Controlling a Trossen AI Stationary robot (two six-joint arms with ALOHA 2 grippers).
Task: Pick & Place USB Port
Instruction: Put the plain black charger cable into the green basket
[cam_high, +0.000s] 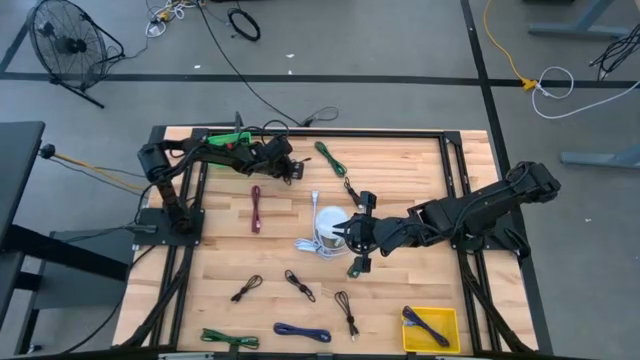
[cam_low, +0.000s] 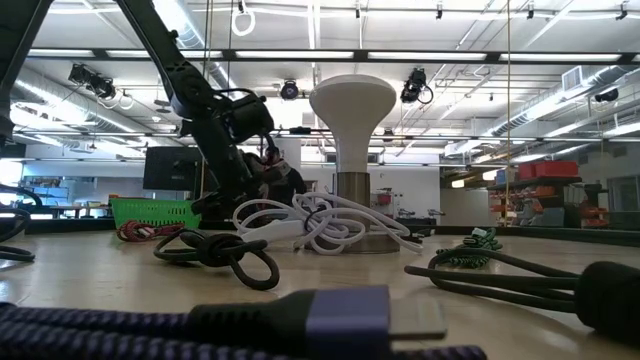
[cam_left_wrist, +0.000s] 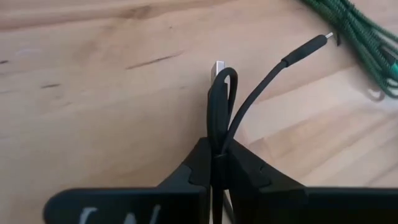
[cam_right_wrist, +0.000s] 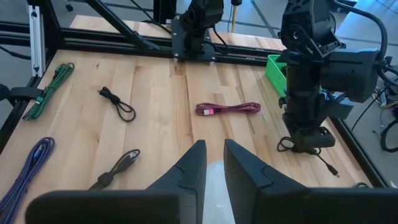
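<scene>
My left gripper (cam_high: 290, 168) is at the table's far left part, beside a green basket (cam_high: 225, 140), shut on a folded black USB cable (cam_left_wrist: 217, 99). Its two plug ends (cam_left_wrist: 323, 38) stick out past the fingers. The right wrist view also shows this gripper pointing down (cam_right_wrist: 305, 140) close over the wood. My right gripper (cam_high: 352, 240) is open at the table's middle, over a white cable (cam_high: 318, 240) coiled around a white round stand (cam_high: 330, 220). It holds nothing. My left gripper pinches the black cable's folded middle (cam_left_wrist: 216, 146) between its two fingers, several strands together. The fingers come from above, pointing down. A loop (cam_left_wrist: 222, 81) and both plug ends reach out beyond the fingertips. Whether they touch the table, I cannot tell.
A red cable (cam_high: 257, 210) lies near the left gripper and a green one (cam_high: 330, 158) at the far middle. Several black, green and blue cables lie along the near edge. A yellow bin (cam_high: 430, 328) with a blue cable stands at the near right.
</scene>
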